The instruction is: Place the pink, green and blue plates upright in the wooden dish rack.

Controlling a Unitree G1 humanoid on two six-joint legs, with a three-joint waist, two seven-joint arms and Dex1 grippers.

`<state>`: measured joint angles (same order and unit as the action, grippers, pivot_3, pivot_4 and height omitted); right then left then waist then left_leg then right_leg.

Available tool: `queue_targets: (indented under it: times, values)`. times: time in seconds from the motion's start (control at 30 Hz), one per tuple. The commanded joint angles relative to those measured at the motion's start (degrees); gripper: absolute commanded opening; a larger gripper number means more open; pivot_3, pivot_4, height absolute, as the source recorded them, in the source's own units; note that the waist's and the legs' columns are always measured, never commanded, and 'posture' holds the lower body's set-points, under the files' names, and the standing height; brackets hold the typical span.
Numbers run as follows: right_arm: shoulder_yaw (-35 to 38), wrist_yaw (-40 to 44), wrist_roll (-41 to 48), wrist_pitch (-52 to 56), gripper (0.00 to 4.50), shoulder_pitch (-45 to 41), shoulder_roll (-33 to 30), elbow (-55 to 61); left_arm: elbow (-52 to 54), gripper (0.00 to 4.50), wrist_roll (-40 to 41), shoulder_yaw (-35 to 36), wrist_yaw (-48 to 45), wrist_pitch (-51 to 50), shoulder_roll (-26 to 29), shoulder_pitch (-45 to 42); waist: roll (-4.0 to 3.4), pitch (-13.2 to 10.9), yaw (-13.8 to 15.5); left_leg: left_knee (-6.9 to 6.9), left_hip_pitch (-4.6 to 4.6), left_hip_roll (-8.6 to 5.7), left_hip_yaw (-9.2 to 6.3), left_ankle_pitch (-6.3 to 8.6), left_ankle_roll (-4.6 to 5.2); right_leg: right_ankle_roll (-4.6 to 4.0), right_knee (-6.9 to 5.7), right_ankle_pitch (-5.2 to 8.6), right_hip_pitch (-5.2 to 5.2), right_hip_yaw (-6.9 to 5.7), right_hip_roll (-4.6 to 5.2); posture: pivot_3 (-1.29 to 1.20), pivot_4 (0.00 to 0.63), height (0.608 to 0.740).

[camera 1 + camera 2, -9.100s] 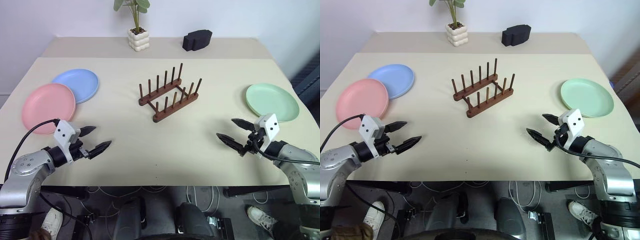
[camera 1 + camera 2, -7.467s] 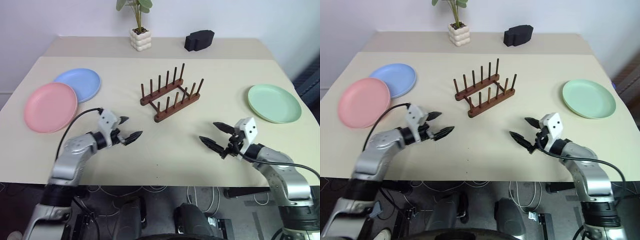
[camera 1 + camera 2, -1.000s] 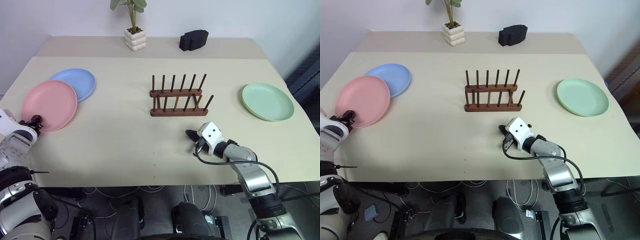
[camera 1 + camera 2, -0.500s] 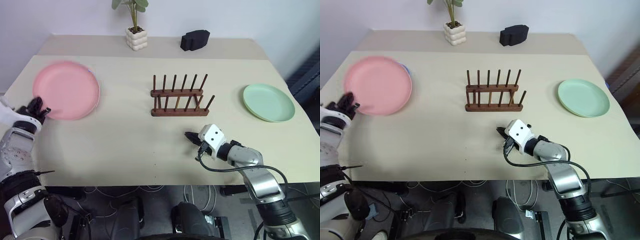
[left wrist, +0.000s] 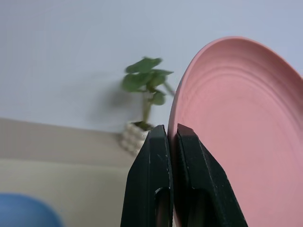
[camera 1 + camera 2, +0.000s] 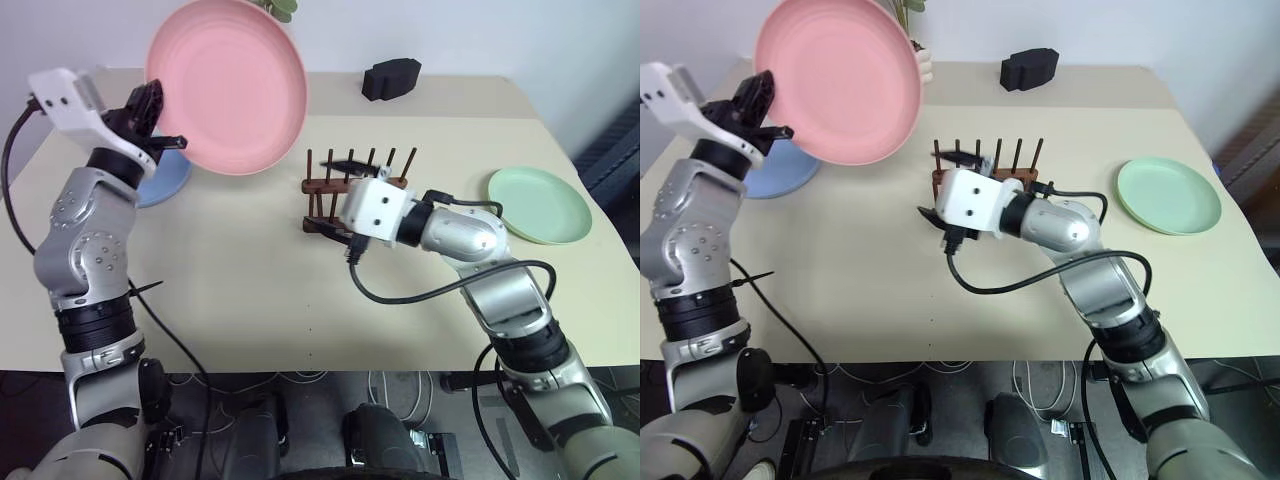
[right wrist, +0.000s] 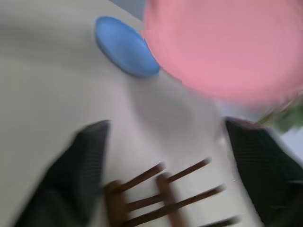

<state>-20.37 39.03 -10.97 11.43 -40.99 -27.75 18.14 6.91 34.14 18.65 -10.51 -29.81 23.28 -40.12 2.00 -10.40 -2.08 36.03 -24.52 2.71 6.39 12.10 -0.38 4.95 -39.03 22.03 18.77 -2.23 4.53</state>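
1. Nearest, the right tool [image 6: 338,197] hangs with its fingers spread wide, empty, just in front of the wooden dish rack [image 6: 362,190] on the tabletop [image 6: 240,280].
2. Higher up, the left tool [image 6: 163,118] is clamped on the rim of the pink plate [image 6: 228,85], lifted nearly upright.
3. Beyond, the blue plate [image 6: 162,181] lies flat; the green plate [image 6: 540,205] lies far right.

Beige rectangular table [image 6: 250,290]. Black angular block [image 6: 391,78] near far edge. Green-leafed plant in white ribbed pot [image 5: 134,135], apparently ceramic, by pale wall [image 5: 71,52].
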Motion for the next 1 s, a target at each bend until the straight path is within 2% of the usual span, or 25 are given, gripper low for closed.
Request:
queue_targets:
  times: [0.03, 0.27, 0.37, 0.6, 0.83, 0.93, 1.0]
  values:
    - [-2.5, -2.5, -5.3, -4.7, 4.26, -2.6, 1.7, -2.3, 3.4, 0.00, -2.1, -3.4, 1.6, -0.3, -1.2, -2.2, 0.00, 0.0, 0.0, 0.00, 0.00, 0.00, 0.00, 0.00, 0.00, 0.00, 0.00, 0.00, -0.01, 0.00, 0.00, 0.00, 0.150, 0.732]
    - [-5.5, -6.4, -12.9, -10.7, 4.26, -5.2, 4.7, -9.1, 6.8, 0.00, -1.9, -6.7, 4.3, -3.3, -5.5, -2.1, 0.00, 0.0, 0.0, 0.01, -0.01, 0.00, 0.00, -0.01, 0.01, 0.00, 0.00, 0.00, 0.00, 0.00, -0.01, 0.00, 0.150, 0.732]
    - [-6.9, -7.7, -17.5, -13.7, 3.44, -5.1, 3.4, -12.4, 8.1, 0.00, -0.2, -5.7, 5.7, -5.2, -7.3, -2.4, 0.00, 0.0, 0.0, 0.01, -0.01, 0.01, 0.00, -0.01, 0.00, 0.00, 0.00, 0.00, -0.01, 0.00, -0.02, 0.00, 0.150, 0.732]
    - [-5.4, -10.1, -21.2, -16.2, 0.16, -4.5, 3.1, -14.6, 8.6, 0.00, 0.5, -4.2, 6.4, -7.0, -7.7, -2.1, -0.01, 0.0, -0.1, 0.01, 0.00, 0.01, 0.00, -0.02, 0.00, 0.00, 0.00, 0.00, -0.01, 0.00, -0.02, 0.00, 0.150, 0.732]
    - [-4.4, -11.6, -23.1, -17.0, 0.07, -3.6, 3.3, -14.5, 8.3, 0.00, 3.5, -2.1, 6.7, -8.0, -8.8, -2.1, -0.02, 0.0, 0.0, 0.03, 0.01, 0.01, -0.01, -0.02, -0.01, 0.00, 0.01, 0.00, -0.05, -0.01, -0.02, 0.00, 0.150, 0.732]
    - [-3.6, -12.6, -24.1, -17.1, 0.00, -3.1, 2.7, -14.4, 8.3, 1.05, 6.0, -0.5, 6.2, -7.4, -9.9, -1.9, -0.02, 0.0, 0.1, 0.02, 0.01, 0.01, -0.01, -0.02, -0.01, 0.00, 0.02, 0.00, -0.05, -0.01, -0.02, 0.00, 0.150, 0.732]
    - [-2.7, -13.2, -24.5, -17.2, 0.00, -2.9, 2.0, -14.4, 8.4, 1.99, 8.2, 1.3, 6.2, -6.6, -10.6, -2.5, -0.01, 0.0, 0.1, 0.02, 0.01, 0.01, -0.01, -0.02, -0.01, 0.00, 0.02, 0.00, -0.04, -0.01, -0.02, 0.00, 0.150, 0.732]
